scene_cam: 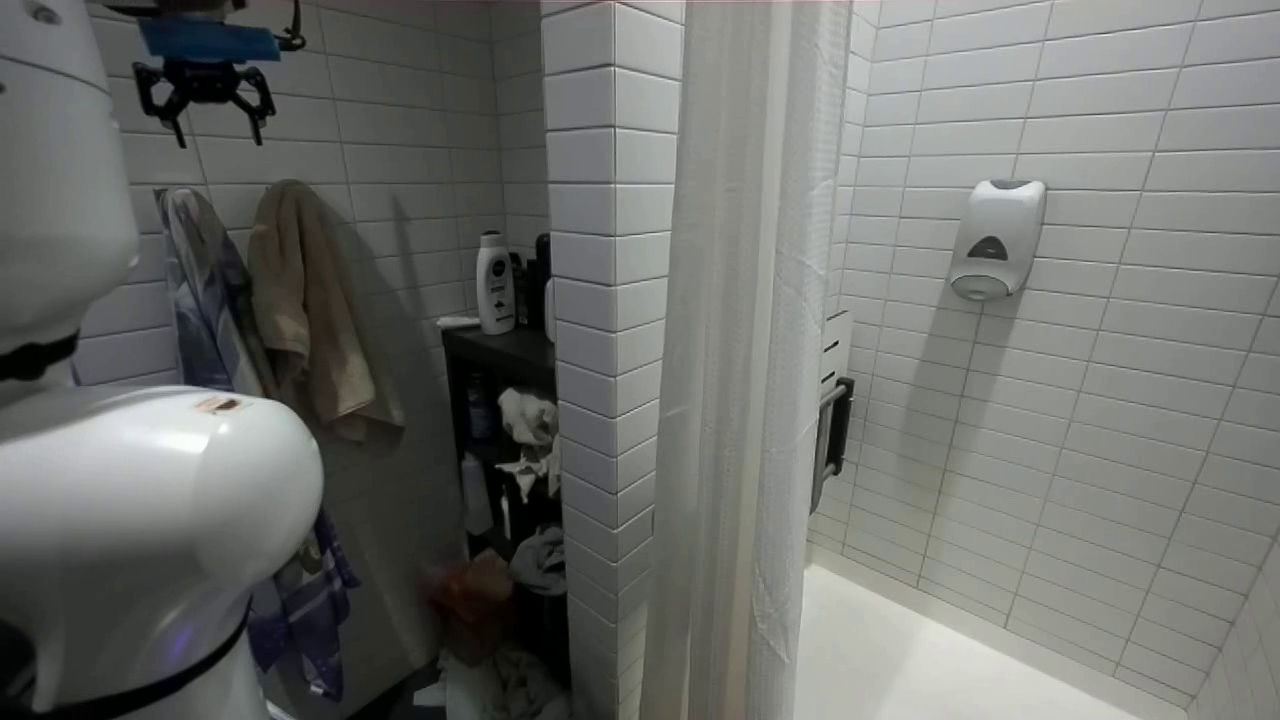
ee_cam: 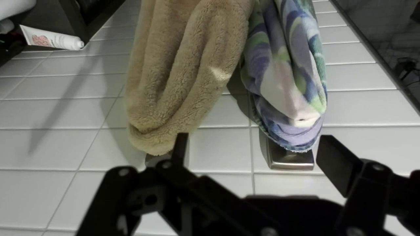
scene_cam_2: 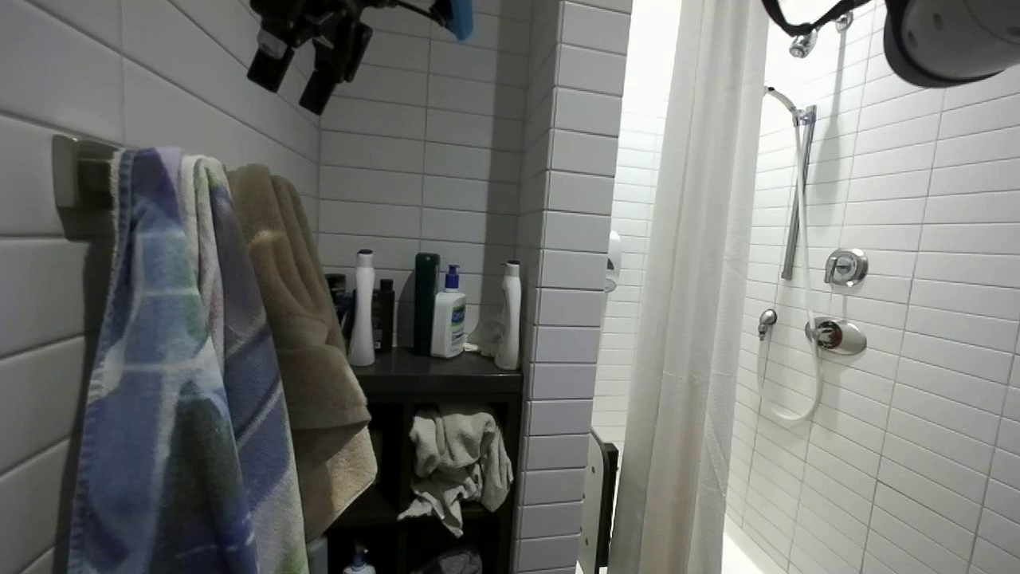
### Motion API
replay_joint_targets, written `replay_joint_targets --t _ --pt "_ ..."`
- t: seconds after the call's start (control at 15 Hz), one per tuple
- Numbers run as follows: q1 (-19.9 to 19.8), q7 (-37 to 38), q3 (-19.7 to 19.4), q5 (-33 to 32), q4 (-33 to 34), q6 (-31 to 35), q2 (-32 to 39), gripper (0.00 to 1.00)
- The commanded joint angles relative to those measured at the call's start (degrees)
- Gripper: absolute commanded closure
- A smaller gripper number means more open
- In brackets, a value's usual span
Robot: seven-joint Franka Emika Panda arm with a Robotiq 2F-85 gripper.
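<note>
Standing tall, a white tile wall (scene_cam: 420, 150) is the biggest thing you can see. A white shower curtain (scene_cam_2: 693, 287) hangs to its right in both exterior views. Next comes a dark shelf (scene_cam_2: 438, 384). Past its left edge, on the wall, hang a blue and purple towel (scene_cam_2: 175, 359) and a tan towel (scene_cam_2: 311, 343); the tan one is closer to the shelf. A gray cloth (scene_cam_2: 462, 446) spills from a hole under the shelf's top, near its right edge. Your tool (scene_cam: 219, 140) is higher than both towels and apart from them, spread wide, with just air in it. On the shelf, a dark green bottle (scene_cam_2: 425, 303) stands by the back edge, and a skinny white bottle (scene_cam_2: 510, 319) stands at the front right corner. A little white tube (ee_cam: 54, 38) lies at the left edge. Smallest is the metal holder (ee_cam: 290, 160) behind the blue and purple towel.
</note>
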Motion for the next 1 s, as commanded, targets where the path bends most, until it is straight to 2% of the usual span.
replay_joint_targets --t 0.0,0.33,0.93 --pt "0.94 0.16 0.02 0.03 5.06 -2.75 3.10 0.01" --pt "1.97 -0.15 -0.17 -3.67 7.56 0.61 7.07 0.00" --pt "1.38 -1.53 -1.21 -5.01 8.31 -0.54 9.22 0.00"
